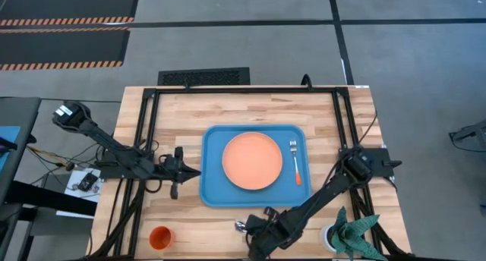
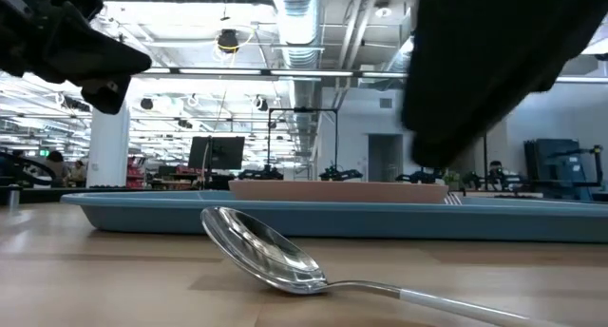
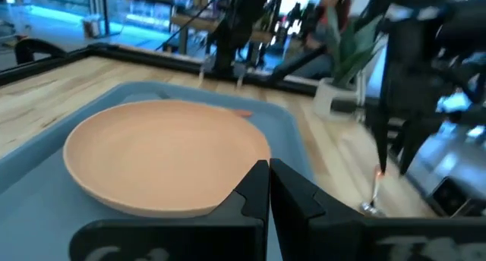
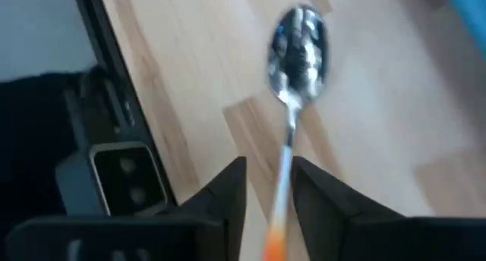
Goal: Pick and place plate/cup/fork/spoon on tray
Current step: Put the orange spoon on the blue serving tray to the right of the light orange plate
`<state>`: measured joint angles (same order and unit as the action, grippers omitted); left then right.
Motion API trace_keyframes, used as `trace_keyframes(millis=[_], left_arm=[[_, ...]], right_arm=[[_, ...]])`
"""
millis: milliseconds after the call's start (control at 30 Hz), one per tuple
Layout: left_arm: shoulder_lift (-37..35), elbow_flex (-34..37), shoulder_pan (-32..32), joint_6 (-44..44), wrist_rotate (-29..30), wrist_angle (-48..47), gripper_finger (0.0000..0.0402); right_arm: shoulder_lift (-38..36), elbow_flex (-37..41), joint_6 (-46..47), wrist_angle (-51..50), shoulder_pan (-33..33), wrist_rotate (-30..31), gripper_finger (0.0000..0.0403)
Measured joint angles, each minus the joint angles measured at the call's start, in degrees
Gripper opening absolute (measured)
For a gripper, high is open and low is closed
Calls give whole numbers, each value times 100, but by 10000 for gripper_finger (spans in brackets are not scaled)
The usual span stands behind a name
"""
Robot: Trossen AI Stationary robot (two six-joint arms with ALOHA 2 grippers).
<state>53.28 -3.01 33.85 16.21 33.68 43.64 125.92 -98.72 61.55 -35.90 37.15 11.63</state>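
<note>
High view: tray [image 1: 213, 166] is sitting mid-surface, already carrying the plate [image 1: 251, 161] and, along its right side, the fork [image 1: 295, 164]. Two items are looking done; two are remaining.

Cup [image 1: 160, 236] is still waiting off the tray, near the surface's front-left corner.

Spoon [image 2: 285, 259] is lying flat on the surface just beyond the tray's front rim, bowl toward the left edge, long axis running roughly left-right.

Right pincer [image 4: 269, 187] is straddling the spoon's handle, fingers narrowly apart, not visibly clamping yet. Left pincer [image 3: 269, 187] is idling fully closed, empty, beside the tray's left rim.
</note>
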Motion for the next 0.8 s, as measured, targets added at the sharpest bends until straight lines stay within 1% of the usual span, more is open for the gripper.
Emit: trace_keyframes(millis=[100,200,300,400,567,667,800], left_arm=[[1,243,71,27,48,504,0],[3,232,118,11,125,367,0],[-2,232,129,-78,194,331,0],[-2,232,128,-100,314,277,0],[-2,232,128,-101,322,188,0],[-2,232,128,-98,332,206,0],[-2,232,128,-70,455,167,0]], right_arm=[[131,13,107,184,11,199,94],[100,-1,220,203,28,483,90],[101,2,162,172,22,541,101],[102,0,153,203,22,536,119],[267,-50,96,182,20,411,150],[394,-186,95,-10,18,351,158],[377,-214,84,-75,27,548,159]])
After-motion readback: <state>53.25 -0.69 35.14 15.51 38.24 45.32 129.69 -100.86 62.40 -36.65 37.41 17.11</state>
